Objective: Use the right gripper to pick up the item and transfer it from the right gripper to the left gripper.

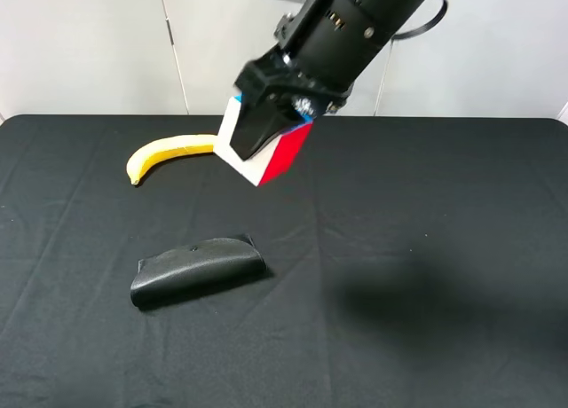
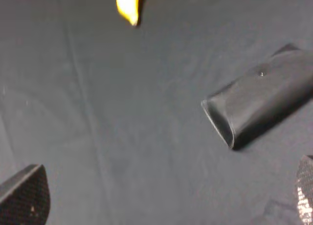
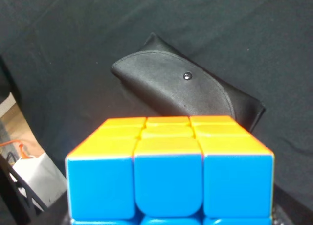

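One pouch (image 1: 197, 269), one banana (image 1: 169, 153), one cube (image 1: 266, 142) in right gripper (image 1: 266, 129).

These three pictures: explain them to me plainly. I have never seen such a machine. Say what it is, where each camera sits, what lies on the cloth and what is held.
It is a robot with two arms; only the thick all-black right arm shows. One camera looks down from high up; one rides on each wrist. The right tool is shut on a small colourful puzzle cube, lifted above the black cloth-covered table. Its wrist camera sees the cube's blue and orange faces close up. On the cloth lie a yellow banana and a flat black pouch. The left wrist camera shows the left tool's two fingertips apart, holding nothing, above the pouch.
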Tool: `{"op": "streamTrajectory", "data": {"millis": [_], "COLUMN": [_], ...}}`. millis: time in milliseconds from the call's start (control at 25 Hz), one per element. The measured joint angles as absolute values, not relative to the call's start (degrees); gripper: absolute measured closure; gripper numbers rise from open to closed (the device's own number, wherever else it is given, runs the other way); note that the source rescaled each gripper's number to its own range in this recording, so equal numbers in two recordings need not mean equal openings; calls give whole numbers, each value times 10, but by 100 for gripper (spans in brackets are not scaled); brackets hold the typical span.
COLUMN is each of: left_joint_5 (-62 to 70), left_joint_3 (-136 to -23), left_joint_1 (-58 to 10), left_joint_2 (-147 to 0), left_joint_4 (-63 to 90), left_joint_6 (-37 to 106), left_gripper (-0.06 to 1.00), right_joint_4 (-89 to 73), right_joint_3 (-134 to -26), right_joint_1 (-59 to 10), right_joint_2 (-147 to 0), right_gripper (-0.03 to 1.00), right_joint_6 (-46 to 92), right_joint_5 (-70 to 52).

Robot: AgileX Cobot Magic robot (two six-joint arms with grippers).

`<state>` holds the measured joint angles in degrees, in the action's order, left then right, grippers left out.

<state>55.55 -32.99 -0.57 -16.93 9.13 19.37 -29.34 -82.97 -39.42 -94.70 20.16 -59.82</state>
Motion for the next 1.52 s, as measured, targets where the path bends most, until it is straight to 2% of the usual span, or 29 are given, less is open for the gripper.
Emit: {"op": "streamTrajectory", "data": {"millis": [320,800,1040,1520], "left_joint_5": [501,388,319,158], "left_joint_3": [-330,-408,-457,-472], "left_joint_1": [-84,-266,-346,-420], "left_joint_2": [-255,-504,-605,-702], "left_joint_4": [94,64,42,38], "left_joint_6": [234,237,235,235], "left_gripper": [-6,-6,-6,-6], "right_joint_4": [-353,-362,-363,-367], "right_joint_3": [-863,-863,-863,-863], "right_joint_1": [-351,-338,-338,-309], "right_joint_2": [-947,-947,-947,-947], "right_gripper": [95,95,95,95], "right_joint_6": [298,320,254,191], "right_joint_5": [-658,-664,-637,-606]}}
